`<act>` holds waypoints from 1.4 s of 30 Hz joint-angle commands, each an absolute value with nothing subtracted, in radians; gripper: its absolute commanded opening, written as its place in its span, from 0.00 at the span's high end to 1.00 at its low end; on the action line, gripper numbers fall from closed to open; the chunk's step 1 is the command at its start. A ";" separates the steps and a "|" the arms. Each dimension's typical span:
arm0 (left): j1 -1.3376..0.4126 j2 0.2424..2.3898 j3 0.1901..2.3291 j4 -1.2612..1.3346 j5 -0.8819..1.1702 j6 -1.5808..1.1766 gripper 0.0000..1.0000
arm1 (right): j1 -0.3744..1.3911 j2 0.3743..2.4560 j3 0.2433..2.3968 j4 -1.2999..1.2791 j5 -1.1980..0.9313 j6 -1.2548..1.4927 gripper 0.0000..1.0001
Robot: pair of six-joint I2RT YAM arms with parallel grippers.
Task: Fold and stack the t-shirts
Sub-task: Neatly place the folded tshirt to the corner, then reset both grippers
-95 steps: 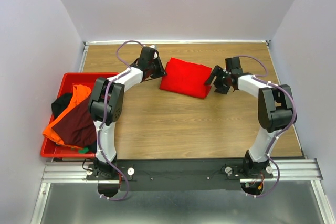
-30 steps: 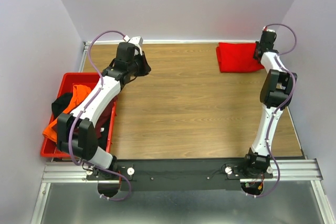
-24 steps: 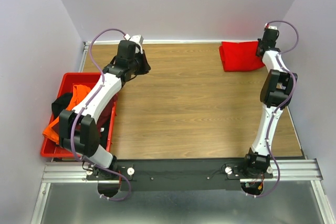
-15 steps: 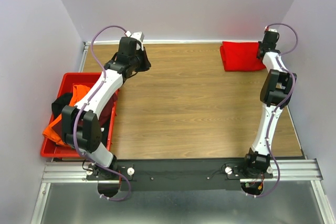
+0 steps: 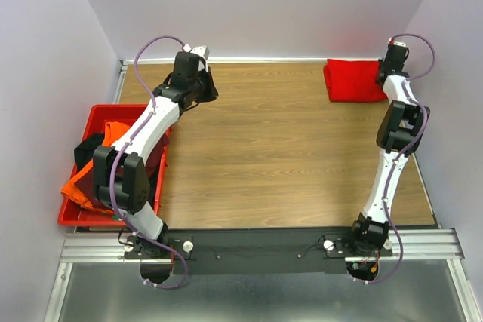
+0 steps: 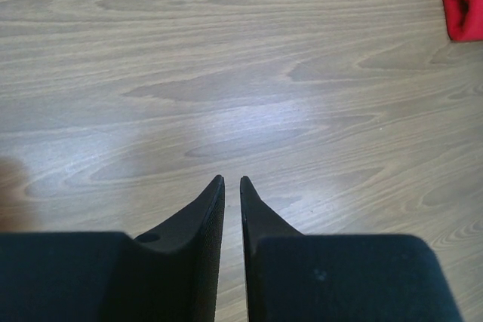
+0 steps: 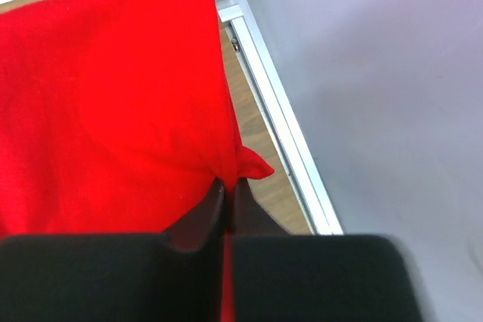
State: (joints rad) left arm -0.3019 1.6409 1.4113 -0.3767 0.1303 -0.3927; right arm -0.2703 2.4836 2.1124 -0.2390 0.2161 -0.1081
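— Where's your red t-shirt (image 7: 113, 96)?
— In the far right corner of the desk (image 6: 226, 73), with your right gripper (image 7: 228, 182) clamped tight on its edge.
— And the left?
— Your left gripper (image 6: 232, 180) hangs over the far left of the desk, jaws barely apart, holding nothing. The other t-shirts (image 5: 113, 135) lie heaped in the crate (image 5: 121, 108) at the left edge.

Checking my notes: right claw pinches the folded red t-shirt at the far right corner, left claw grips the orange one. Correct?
No. The left claw grips nothing: the left wrist view shows only bare table ahead of its tips. The orange t-shirt lies in the crate. The rest holds.
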 commanded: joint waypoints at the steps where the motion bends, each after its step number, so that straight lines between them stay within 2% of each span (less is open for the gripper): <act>1: -0.298 1.654 1.450 -0.385 0.120 -0.388 0.79 | -0.279 2.505 2.135 -0.239 0.259 -0.106 0.75; 2: -0.298 1.651 1.451 -0.387 0.126 -0.390 0.79 | -0.279 2.499 2.128 -0.239 0.271 -0.092 0.66; 3: -0.296 1.649 1.451 -0.380 0.130 -0.393 0.79 | -0.279 2.490 2.120 -0.241 0.270 -0.075 0.01; 12: -0.298 1.594 1.404 -0.339 0.137 -0.408 0.79 | -0.255 2.240 1.920 -0.238 0.227 0.174 0.00; 21: -0.298 1.470 1.278 -0.284 0.120 -0.422 0.79 | 0.039 1.920 1.606 -0.215 0.236 0.291 0.00; 25: -0.298 1.410 1.212 -0.265 0.095 -0.419 0.79 | 0.213 1.753 1.378 -0.177 0.221 0.350 0.00; 31: -0.308 1.341 1.114 -0.212 0.065 -0.405 0.79 | 0.371 1.490 1.137 -0.080 0.012 0.446 0.00; 34: -0.321 1.312 1.074 -0.190 0.054 -0.406 0.79 | 0.377 1.404 1.043 -0.078 -0.073 0.462 0.00; 42: -0.400 1.266 1.068 -0.198 0.026 -0.413 0.79 | 0.377 1.241 0.905 -0.103 -0.063 0.469 0.00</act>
State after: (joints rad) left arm -0.3752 1.3128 1.0588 -0.2253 0.0620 -0.4149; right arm 0.3790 1.2640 0.9447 -0.0990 -0.0395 0.4423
